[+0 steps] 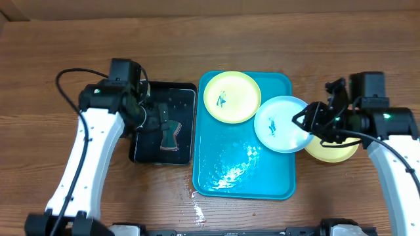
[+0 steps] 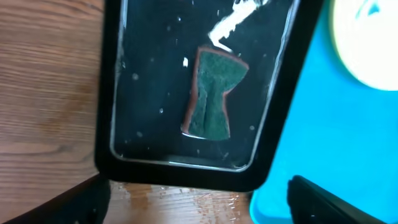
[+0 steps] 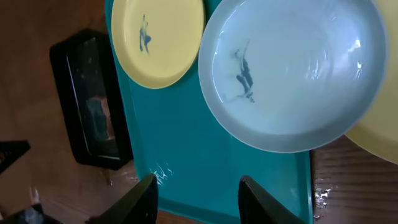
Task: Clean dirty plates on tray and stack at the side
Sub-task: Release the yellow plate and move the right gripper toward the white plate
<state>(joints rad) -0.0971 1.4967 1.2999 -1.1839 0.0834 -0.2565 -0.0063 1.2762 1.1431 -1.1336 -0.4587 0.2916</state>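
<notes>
A: The left hand (image 2: pixel 198 180)?
B: Spread, empty, above the sponge (image 2: pixel 211 93) in the black tray (image 1: pixel 141 154).
A: Plates?
B: Yellow plate (image 1: pixel 231 96) on the turquoise tray (image 1: pixel 243 164); light blue plate (image 1: pixel 282 124) straddles its right rim and the second yellow plate (image 1: pixel 335 152). The right hand (image 3: pixel 198 180) is released, just beside the blue one.

The tray (image 1: pixel 216 137) is turquoise, the sponge (image 1: pixel 169 134) green. The yellow plate (image 1: pixel 231 96) and pale blue plate (image 1: pixel 283 123) each bear a dark blue smear.
</notes>
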